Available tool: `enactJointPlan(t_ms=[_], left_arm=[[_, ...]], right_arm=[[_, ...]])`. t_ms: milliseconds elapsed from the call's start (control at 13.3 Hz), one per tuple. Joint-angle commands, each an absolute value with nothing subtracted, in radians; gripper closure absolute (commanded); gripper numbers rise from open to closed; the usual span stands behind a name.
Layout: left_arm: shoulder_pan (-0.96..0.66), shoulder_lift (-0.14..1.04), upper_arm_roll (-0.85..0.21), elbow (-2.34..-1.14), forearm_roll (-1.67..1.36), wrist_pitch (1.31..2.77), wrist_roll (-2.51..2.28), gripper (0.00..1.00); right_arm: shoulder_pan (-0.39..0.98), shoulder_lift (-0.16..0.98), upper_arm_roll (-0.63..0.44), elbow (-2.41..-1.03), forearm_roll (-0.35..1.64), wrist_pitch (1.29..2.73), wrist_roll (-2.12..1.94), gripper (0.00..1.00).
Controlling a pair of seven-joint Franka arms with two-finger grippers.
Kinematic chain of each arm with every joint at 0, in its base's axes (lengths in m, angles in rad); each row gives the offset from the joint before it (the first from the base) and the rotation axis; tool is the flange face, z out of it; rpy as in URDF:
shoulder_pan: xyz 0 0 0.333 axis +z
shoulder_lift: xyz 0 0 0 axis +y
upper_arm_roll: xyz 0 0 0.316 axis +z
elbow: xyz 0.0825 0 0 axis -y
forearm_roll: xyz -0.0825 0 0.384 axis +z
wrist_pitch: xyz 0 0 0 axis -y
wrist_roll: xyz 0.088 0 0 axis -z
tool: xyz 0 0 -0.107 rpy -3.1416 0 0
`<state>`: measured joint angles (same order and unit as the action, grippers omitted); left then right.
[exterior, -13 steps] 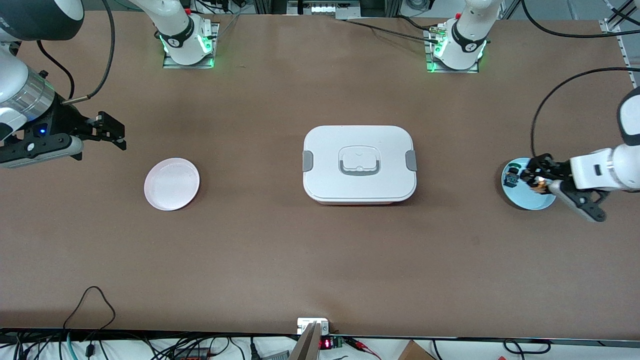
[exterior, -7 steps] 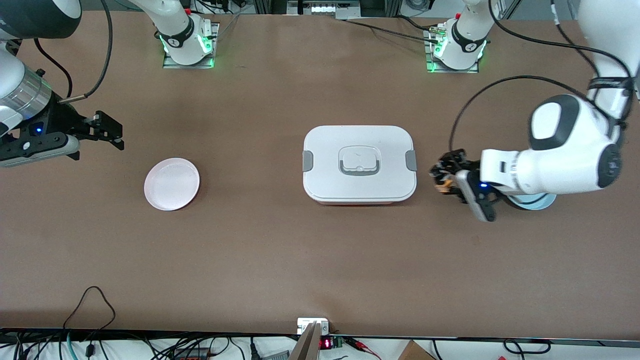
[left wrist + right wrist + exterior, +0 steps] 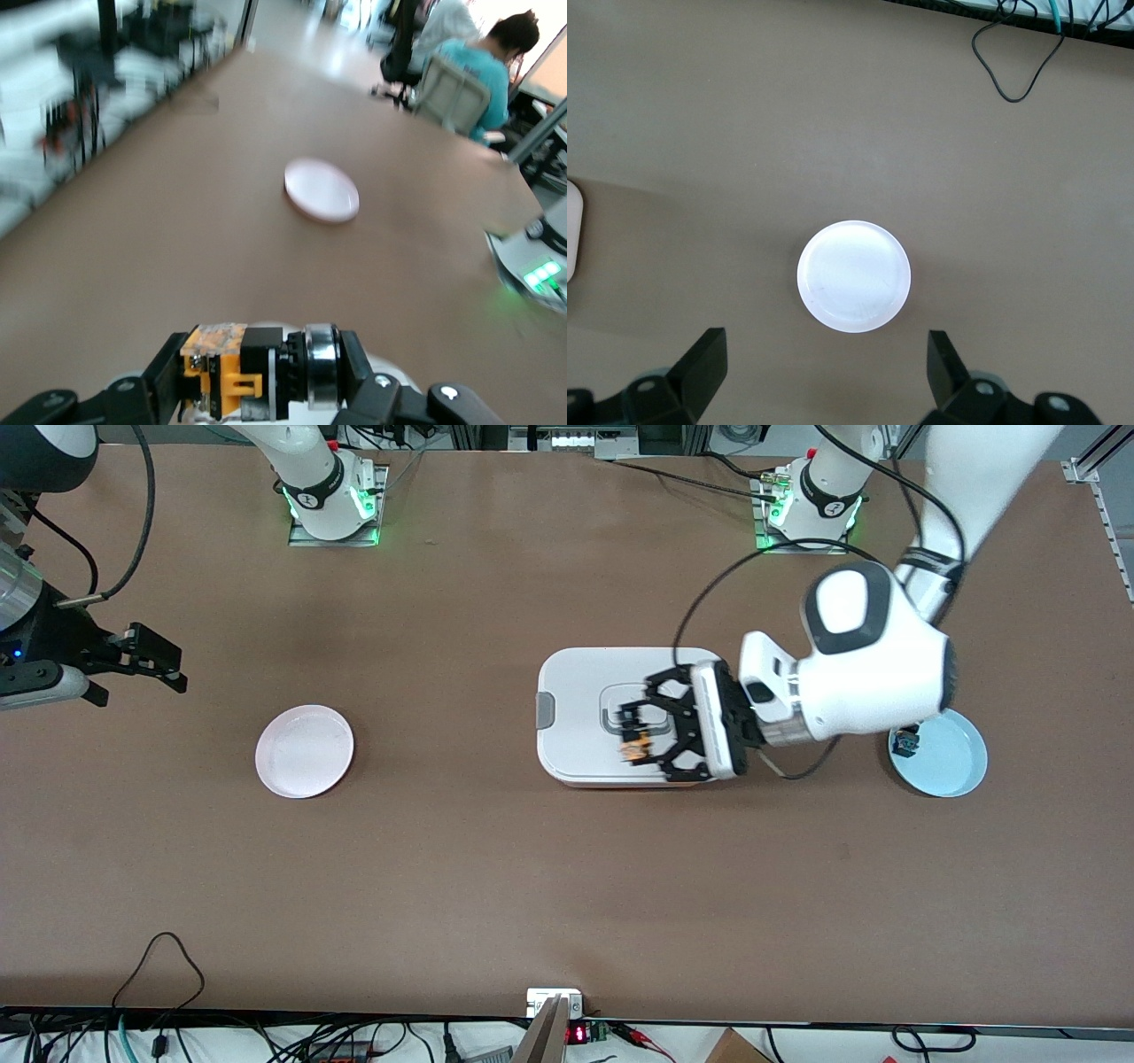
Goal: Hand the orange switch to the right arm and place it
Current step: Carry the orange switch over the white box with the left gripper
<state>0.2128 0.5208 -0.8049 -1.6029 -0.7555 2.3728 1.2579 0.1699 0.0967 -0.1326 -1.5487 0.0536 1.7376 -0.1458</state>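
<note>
Look at the middle of the front view: your left gripper hangs over the white lidded box, clamped on the orange switch. In the left wrist view, the orange switch lies sideways between the fingers at the bottom edge of the frame, its yellow-orange body at one end and its black, silver-ringed knob at the other. The left arm reaches in from its base at the upper right of the front view.

At the middle left edge of the front view you have the right gripper, held above bare counter with its jaws spread wide and nothing between them. The right wrist view shows those fingers low in the frame, with the pink-white plate lying flat on the counter in the centre.

In the front view the pink-white plate sits left of centre. At the right sits a light blue plate with a small blue-green switch part on it near its rim.
</note>
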Motion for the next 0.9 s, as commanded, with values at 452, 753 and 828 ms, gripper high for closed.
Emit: enactJointPlan(t_ms=[452, 753, 828], left_arm=[[0.066, 0.574, -0.802, -1.594, -1.534, 2.543, 2.161, 0.76], [0.060, 0.583, -0.802, -1.592, -1.537, 2.543, 2.161, 0.76], [0.060, 0.583, -0.802, -1.592, -1.536, 2.543, 2.161, 0.76]], right_arm=[[0.160, 0.097, -0.129, -1.546, 0.290, 1.518, -0.364, 0.00], [0.081, 0.201, -0.135, -1.607, 0.712, 1.408, -0.400, 0.00], [0.083, 0.224, -0.135, -1.626, 0.803, 1.399, -0.402, 0.00]])
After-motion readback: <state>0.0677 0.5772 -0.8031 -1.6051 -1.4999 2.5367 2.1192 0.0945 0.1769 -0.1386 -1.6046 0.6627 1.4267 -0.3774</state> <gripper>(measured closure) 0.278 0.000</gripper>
